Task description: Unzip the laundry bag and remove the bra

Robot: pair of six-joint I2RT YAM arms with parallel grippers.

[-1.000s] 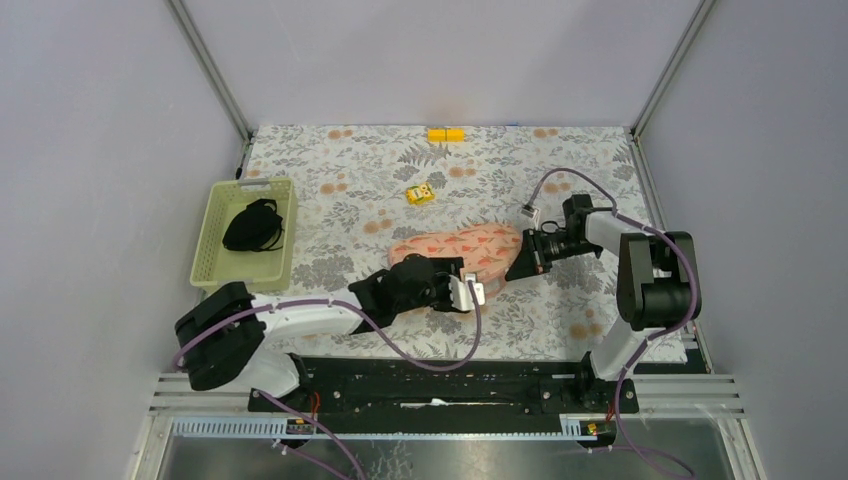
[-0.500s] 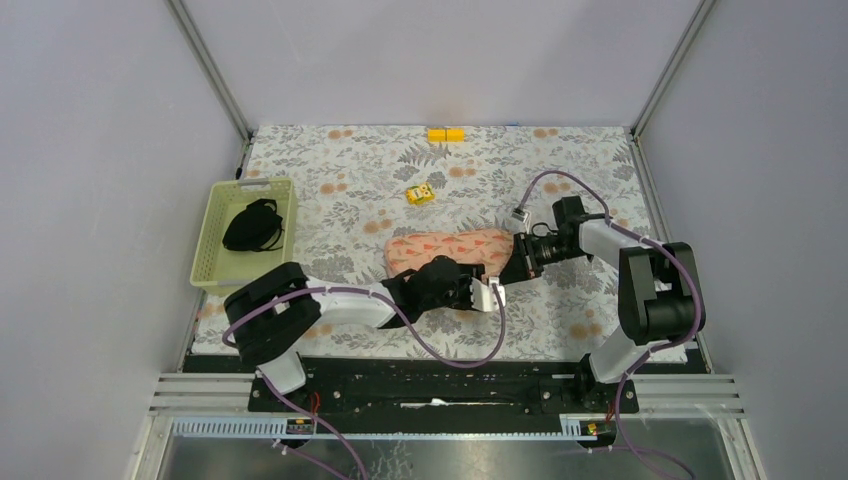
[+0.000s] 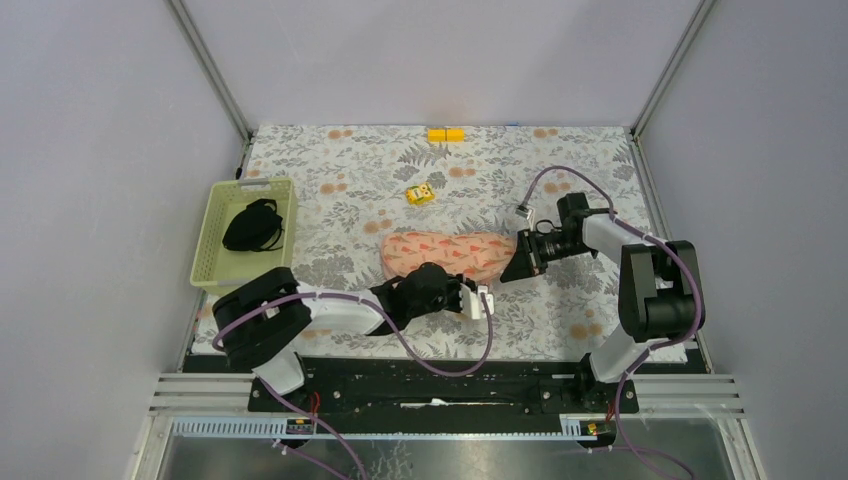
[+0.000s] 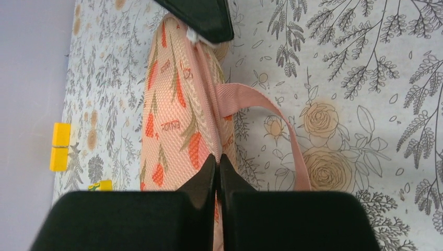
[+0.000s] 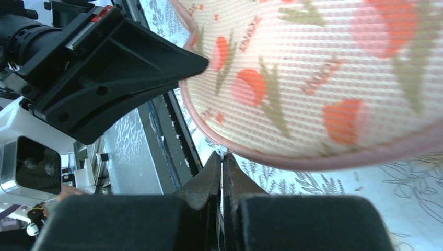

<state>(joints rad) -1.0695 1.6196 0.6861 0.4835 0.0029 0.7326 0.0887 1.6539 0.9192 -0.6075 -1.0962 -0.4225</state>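
Observation:
The laundry bag (image 3: 445,254), a salmon pouch with red-orange motifs, lies mid-table on the flowered mat. My left gripper (image 4: 218,158) comes down on the bag's near long edge and is shut on the pink seam there (image 4: 211,110). A pink strap loop (image 4: 271,104) trails from that seam onto the mat. My right gripper (image 5: 222,158) is at the bag's right end (image 3: 512,268), shut on a small white zip pull (image 4: 193,35). In the right wrist view the bag (image 5: 324,68) fills the upper right. The bra is in the basket.
A pale green basket (image 3: 213,240) at the left holds a black garment (image 3: 252,226). A yellow block (image 3: 446,133) sits at the far edge and a small yellow item (image 3: 420,194) lies behind the bag. The two grippers are close together along the bag.
My left gripper has closed onto the bag's near edge, and its arm has folded in closer. The bag has shifted a little left and lies more level. The right gripper stayed shut at the bag's end.

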